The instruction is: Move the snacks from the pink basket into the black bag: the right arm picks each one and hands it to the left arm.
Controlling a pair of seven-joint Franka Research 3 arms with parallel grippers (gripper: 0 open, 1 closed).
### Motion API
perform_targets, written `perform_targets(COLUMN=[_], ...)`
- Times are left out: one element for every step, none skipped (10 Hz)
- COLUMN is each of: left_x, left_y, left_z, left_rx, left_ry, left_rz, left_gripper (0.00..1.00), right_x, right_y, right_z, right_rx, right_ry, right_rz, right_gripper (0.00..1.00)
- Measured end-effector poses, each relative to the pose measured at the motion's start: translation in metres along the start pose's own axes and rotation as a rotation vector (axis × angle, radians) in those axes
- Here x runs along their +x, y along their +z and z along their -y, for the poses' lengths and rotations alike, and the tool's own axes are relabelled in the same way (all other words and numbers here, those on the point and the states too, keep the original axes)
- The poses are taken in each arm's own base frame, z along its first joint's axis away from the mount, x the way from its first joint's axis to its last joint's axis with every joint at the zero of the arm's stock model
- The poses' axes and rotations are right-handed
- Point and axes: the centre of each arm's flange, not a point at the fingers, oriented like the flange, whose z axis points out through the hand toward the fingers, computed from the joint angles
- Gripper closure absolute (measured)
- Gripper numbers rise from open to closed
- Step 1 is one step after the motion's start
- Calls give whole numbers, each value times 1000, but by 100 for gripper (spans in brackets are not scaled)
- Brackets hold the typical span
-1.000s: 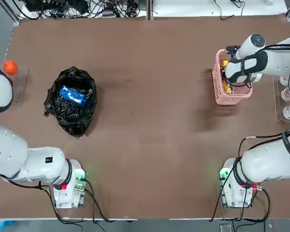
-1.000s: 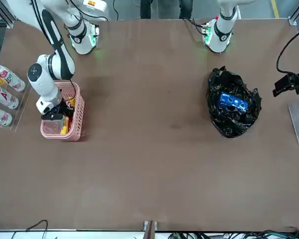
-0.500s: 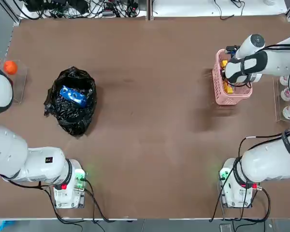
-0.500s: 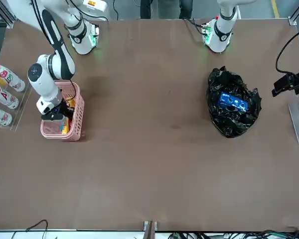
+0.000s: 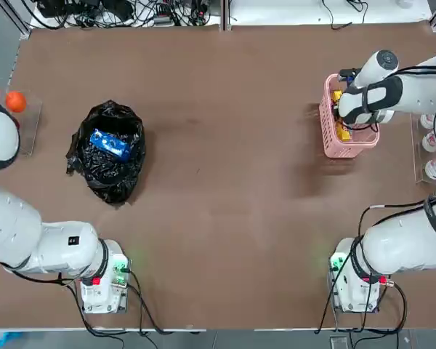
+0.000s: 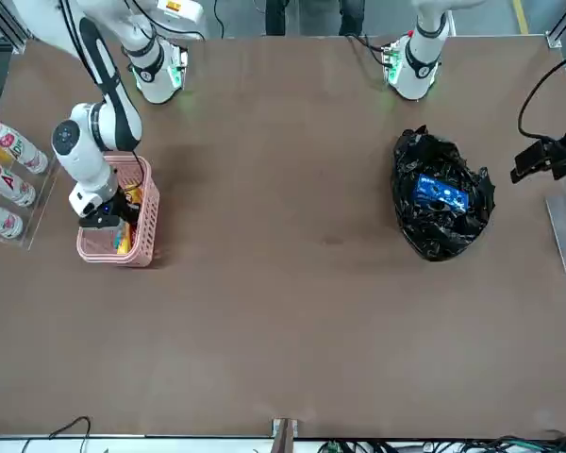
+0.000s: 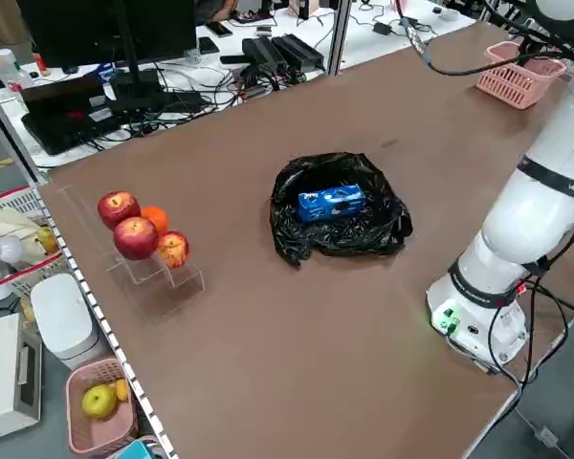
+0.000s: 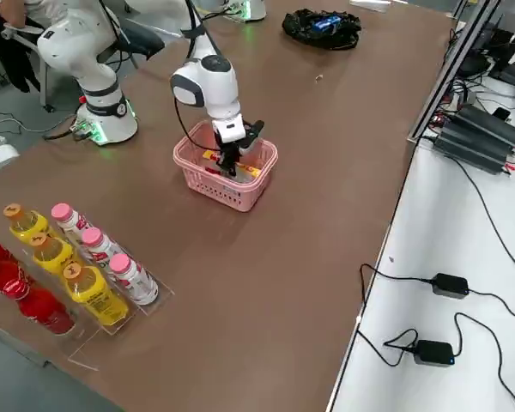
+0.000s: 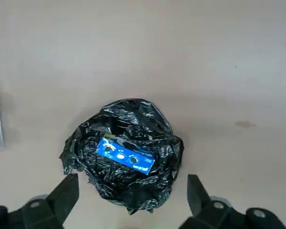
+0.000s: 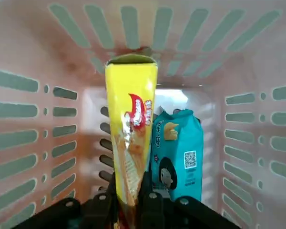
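At nine o'clock on the desk [image 5: 225, 218] lies the black bag [image 5: 107, 151] with a blue packet [image 5: 110, 144] inside; the left gripper [image 9: 131, 202] hangs over it, jaws wide. At three o'clock, inside the pink basket [image 5: 327, 131], the right gripper [image 10: 129, 202] pinches the yellow packet [image 10: 130, 143], teal packet [image 10: 177, 155] just beside.

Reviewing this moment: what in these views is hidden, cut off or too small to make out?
- Teal packet: only the right wrist view shows it clearly; the right arm's wrist covers the pink basket from overhead.
- Yellow packet: its near end disappears between the right gripper's fingers.
- Left gripper: bottom edge crops it.
- Blue packet's print: too small.
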Motion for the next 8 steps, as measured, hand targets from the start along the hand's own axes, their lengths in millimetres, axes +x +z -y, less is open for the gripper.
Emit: perform_targets(left_x=[3, 5, 6, 7, 8, 8, 9, 11], left_y=[4, 7, 9, 9, 9, 9, 10, 14], left_z=[2, 3, 4, 5, 9, 17, 23, 25], left_rx=[-4, -5, -5, -6, -6, -7, -7, -7], left_ry=[-3, -5, -8, -12, -21, -35, -45, -48], left_rz=[6, 10, 12, 9, 4, 3, 5, 12], left_gripper=[0, 0, 0, 0, 0, 0, 0, 0], right_x=[0, 0, 0, 0, 1, 4, 8, 13], right_y=[-4, -9, -16, -24, -33, -44, -54, -64], right_z=[0, 0, 0, 0, 0, 0, 0, -1], right_rx=[2, 5, 8, 11, 14, 17, 21, 25], right_ry=[-2, -4, -6, -7, -8, -9, -24, -44], right_rz=[21, 37, 49, 63, 80, 99, 119, 141], right_gripper=[79, 79, 79, 79, 79, 79, 79, 79])
